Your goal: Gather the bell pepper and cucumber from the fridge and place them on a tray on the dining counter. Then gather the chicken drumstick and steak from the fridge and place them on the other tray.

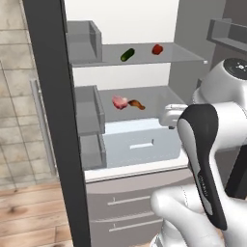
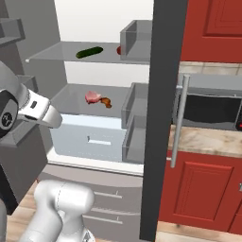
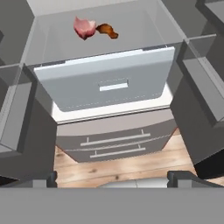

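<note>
The gripper (image 3: 113,178) hangs with its fingers spread wide, holding nothing, before the open fridge (image 1: 144,159). The cucumber (image 1: 127,54) lies on the top shelf toward twelve o'clock, long axis slanting, the bell pepper (image 1: 157,49) just beside it.

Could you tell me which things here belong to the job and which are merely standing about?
Job:
cucumber
bell pepper
steak
chicken drumstick
fridge

Bystanders:
pale drawer
door bins
microwave
red cabinets
</note>
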You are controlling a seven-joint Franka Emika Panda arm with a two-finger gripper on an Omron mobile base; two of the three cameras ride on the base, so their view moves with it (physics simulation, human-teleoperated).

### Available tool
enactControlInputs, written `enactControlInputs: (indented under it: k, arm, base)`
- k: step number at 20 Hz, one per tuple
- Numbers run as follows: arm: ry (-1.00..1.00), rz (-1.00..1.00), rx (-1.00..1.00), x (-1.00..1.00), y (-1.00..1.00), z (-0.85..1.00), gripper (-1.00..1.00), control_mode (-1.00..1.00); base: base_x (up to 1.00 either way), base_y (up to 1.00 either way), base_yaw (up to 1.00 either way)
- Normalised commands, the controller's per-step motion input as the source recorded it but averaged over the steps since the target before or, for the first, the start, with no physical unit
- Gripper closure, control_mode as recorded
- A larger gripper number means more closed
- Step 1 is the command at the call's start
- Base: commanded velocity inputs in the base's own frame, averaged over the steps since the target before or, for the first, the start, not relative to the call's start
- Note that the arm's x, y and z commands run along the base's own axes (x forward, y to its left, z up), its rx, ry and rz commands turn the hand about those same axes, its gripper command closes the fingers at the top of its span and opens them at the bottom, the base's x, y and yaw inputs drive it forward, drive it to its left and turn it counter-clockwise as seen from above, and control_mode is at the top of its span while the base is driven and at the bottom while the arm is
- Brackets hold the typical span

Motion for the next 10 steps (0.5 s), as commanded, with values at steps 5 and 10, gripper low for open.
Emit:
enactControlInputs:
  k: [5,10]
  arm:
    - [0.0,0.0,0.0,0.0,0.0,0.0,-1.0,1.0]
    - [0.0,0.0,0.0,0.0,0.0,0.0,-1.0,1.0]
  base:
    - [0.29,0.36,-0.14]
    - [0.38,0.35,-0.12]
